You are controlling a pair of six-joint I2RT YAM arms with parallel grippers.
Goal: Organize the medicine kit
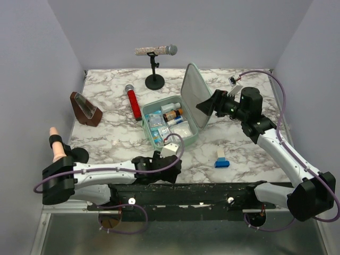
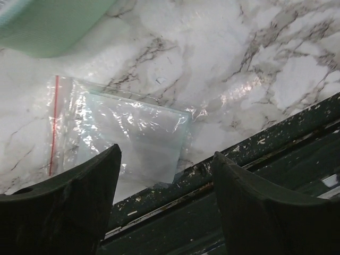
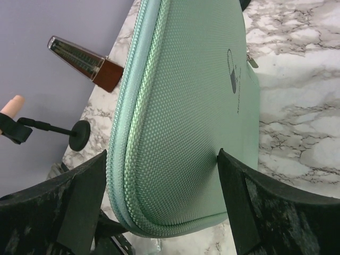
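Note:
The medicine kit [image 1: 159, 101] lies open at the table's middle, a mint-green case with several small bottles and packets inside. Its lid [image 1: 193, 93] stands upright. My right gripper [image 1: 208, 106] is open, right at the lid's outer face. In the right wrist view the lid [image 3: 186, 106] with its dark logo fills the space beyond the spread fingertips of that gripper [image 3: 162, 159]; contact cannot be told. My left gripper [image 1: 169, 171] hangs open over the table's front edge. In the left wrist view a clear zip bag [image 2: 122, 133] lies flat on the marble just beyond the open left gripper [image 2: 167, 154], held by nothing.
A blue-and-white box [image 1: 222, 158] lies right of the case. Behind the case stands a microphone on a stand [image 1: 155, 51]; a red tube [image 1: 133, 101] lies at its left and a brown metronome [image 1: 85, 109] is farther left. A flesh-coloured piece on a black stand [image 1: 56, 144] sits far left. The dark rail [image 2: 255, 154] borders the front edge.

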